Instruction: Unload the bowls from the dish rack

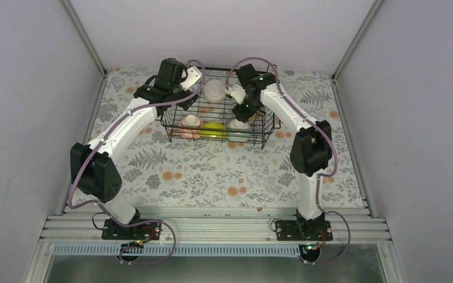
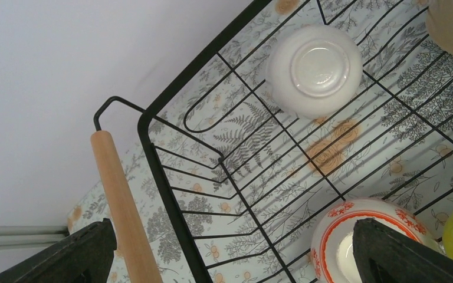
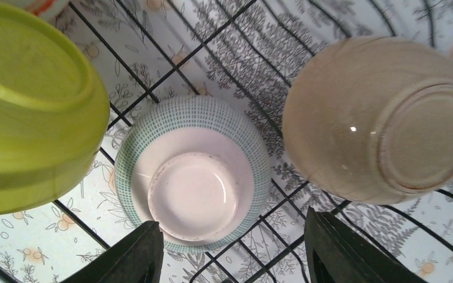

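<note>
While the right gripper [image 3: 233, 239] is hovering half-open and empty over the dish rack [image 1: 166, 121], the upside-down mint bowl [image 3: 194, 177] is lying straight below between its fingers [image 3: 135, 253], flanked by the yellow-green bowl [image 3: 29, 106] and the tan bowl [image 3: 377, 118], putting this arm nearer than the wide-open, empty left gripper [image 2: 236, 253].

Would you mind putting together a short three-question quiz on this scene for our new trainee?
1. True or false: the white bowl sits bottom-up in the dish rack.
2. In the right wrist view, which bowl shows between the fingers of the right gripper? A yellow-green bowl, B mint-patterned bowl, C tan bowl.
3. How many bowls does the rack hold, counting across all views?
Key: 1 true; 2 B; 3 five.
</note>
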Action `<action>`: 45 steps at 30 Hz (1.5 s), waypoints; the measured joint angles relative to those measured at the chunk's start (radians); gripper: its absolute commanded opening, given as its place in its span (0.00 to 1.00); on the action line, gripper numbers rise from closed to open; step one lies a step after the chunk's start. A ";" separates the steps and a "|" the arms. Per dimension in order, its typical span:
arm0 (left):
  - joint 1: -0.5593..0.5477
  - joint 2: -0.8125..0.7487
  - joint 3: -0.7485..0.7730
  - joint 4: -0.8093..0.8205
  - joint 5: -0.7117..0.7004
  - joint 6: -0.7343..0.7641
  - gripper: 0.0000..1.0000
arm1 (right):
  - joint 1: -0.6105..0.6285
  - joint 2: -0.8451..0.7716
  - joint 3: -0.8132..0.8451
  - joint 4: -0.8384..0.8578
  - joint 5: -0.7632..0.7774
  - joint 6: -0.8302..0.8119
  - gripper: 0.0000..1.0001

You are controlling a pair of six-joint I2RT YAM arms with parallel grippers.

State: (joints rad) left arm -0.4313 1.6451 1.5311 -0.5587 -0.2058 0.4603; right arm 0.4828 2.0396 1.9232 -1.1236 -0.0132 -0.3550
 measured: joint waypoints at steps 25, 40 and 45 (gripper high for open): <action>0.000 -0.002 -0.015 0.003 0.000 -0.001 1.00 | 0.009 0.186 0.137 -0.135 -0.068 -0.065 0.68; 0.000 -0.002 -0.015 0.003 0.007 -0.005 1.00 | 0.009 0.177 0.099 -0.131 -0.080 -0.101 0.30; 0.000 -0.002 -0.015 0.003 0.007 -0.005 1.00 | 0.009 0.177 0.105 -0.137 -0.078 -0.101 0.22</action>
State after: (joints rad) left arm -0.4313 1.6432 1.5158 -0.5560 -0.1986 0.4553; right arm 0.4919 2.2162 2.0285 -1.2610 -0.0910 -0.4557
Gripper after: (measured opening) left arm 0.998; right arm 0.420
